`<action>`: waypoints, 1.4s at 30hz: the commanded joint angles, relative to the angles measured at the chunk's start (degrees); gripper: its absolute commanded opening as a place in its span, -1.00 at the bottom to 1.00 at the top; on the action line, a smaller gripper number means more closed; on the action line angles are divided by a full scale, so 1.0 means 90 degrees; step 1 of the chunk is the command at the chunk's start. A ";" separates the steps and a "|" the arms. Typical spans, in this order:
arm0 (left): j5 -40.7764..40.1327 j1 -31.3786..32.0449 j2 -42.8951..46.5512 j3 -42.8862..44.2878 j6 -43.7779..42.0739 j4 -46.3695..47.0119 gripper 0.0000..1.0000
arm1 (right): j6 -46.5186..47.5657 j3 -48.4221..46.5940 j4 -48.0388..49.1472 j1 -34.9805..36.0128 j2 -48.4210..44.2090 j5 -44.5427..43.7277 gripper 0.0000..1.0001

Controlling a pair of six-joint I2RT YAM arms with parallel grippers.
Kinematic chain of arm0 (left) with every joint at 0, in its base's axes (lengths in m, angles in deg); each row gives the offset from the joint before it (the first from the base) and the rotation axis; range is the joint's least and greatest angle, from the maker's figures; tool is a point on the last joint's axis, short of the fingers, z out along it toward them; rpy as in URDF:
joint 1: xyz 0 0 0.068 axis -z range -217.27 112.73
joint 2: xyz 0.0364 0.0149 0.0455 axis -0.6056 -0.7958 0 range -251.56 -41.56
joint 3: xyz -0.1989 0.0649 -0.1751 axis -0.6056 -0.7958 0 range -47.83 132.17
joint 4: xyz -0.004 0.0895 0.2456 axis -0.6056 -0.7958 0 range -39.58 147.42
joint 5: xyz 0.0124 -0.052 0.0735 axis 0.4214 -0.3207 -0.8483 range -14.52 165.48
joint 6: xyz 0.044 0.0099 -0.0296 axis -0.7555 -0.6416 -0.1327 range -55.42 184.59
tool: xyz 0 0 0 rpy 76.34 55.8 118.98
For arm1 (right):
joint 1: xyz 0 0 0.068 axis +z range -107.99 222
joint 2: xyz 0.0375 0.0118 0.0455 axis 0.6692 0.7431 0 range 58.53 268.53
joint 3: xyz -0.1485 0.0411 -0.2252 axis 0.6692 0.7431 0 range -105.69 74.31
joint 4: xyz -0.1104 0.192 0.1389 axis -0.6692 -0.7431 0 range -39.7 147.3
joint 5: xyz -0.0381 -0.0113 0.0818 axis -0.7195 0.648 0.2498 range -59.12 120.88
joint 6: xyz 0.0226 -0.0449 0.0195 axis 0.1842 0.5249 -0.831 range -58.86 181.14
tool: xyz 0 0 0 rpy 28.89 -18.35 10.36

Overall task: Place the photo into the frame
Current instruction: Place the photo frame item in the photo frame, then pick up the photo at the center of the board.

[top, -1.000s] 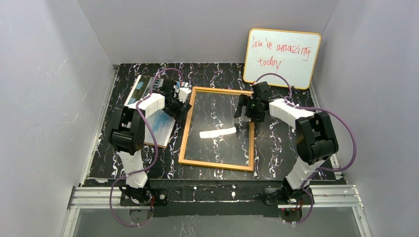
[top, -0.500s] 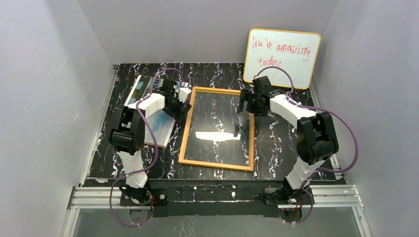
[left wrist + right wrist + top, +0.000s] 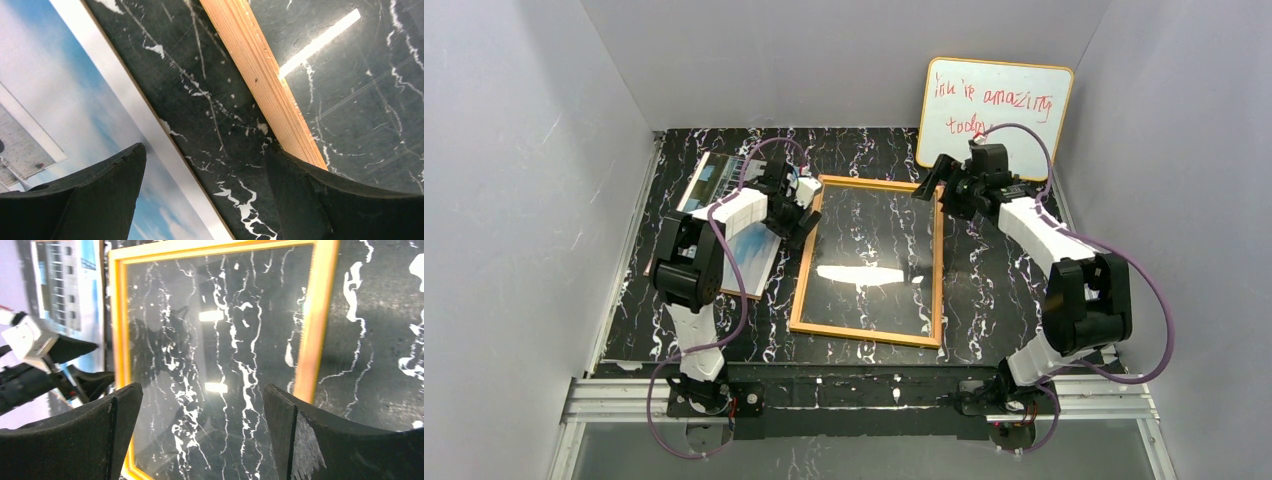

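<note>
- Left fingers spread, empty, low over bare surface between photo and frame.
- Right fingers spread, empty, above frame's far right corner.
- Photo flat, face up, just left of frame, not touching.

Big rectangle picture frame w/ orange-wood rim & clear pane lies flat mid-way on the black marble-look table. Glossy rectangle photo of a white building & blue sky lies flat just L of it, w/ a thin strip of table btw them. White rectangle whiteboard w/ red writing stands at the back R, against the back wall, behind the frame's far R corner. L gripper hangs over the gap btw photo & frame. R gripper is above the frame's far R corner.
</note>
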 commanded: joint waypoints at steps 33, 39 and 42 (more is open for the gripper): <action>-0.2389 -0.3203 -0.1397 0.2415 0.0278 -0.0601 0.74 | -0.1752 -0.5897 -0.0270 0.3670 0.5126 -0.0982 0.83; -0.2221 -0.3160 -0.1363 0.1894 -0.0059 -0.0602 0.72 | -0.1876 -0.6003 -0.0277 0.3671 0.5407 -0.1020 0.82; -0.2174 -0.3160 -0.1369 0.1743 -0.0184 -0.0598 0.72 | -0.1958 -0.6319 -0.0493 0.3692 0.5715 -0.1064 0.79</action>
